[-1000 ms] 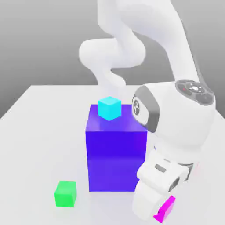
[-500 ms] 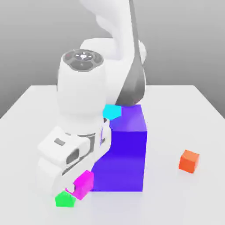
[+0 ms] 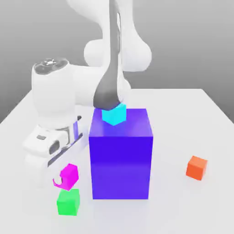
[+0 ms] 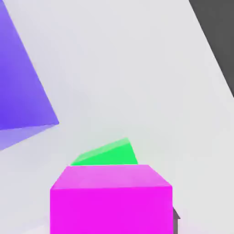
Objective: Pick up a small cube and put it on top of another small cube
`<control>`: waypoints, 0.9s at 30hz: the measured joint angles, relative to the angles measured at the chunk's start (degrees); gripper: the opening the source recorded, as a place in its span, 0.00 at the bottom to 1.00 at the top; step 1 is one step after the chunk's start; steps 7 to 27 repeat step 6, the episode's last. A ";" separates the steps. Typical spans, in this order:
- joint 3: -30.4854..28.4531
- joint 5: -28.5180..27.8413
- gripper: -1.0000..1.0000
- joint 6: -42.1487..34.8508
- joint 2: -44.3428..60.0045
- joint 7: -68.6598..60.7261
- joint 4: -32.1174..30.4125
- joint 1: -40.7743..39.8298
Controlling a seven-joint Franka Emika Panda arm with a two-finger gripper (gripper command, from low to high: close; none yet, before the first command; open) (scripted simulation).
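A big white table [image 3: 173,114] sits under a gray wall. The tall blue block [image 3: 121,155] carries a cyan cube [image 3: 114,114]. An orange cube [image 3: 197,167] sits apart. The gripper [image 3: 64,179] squeezes the pink cube [image 3: 69,176] just above the green cube [image 3: 68,202].

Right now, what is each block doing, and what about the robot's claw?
Pink cube: held in the claw, off the table, just above the green cube.
Green cube: resting on the table, nothing on it yet.
Light-blue cube: sitting on top of the big blue block.
Big blue block: standing on the table.
Orange cube: lying alone on the table.
Claw: shut on the pink cube.
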 joint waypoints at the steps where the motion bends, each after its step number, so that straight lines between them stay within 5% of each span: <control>1: 0.01 0.05 0.00 1.14 1.20 -0.04 0.02 -0.02; 3: 0.03 0.13 0.00 3.49 3.73 -0.08 0.02 -0.12; 4: 0.05 0.14 1.00 4.37 4.69 -0.07 0.01 -0.17; 27: 0.05 0.14 1.00 4.36 4.69 -0.07 0.01 -0.16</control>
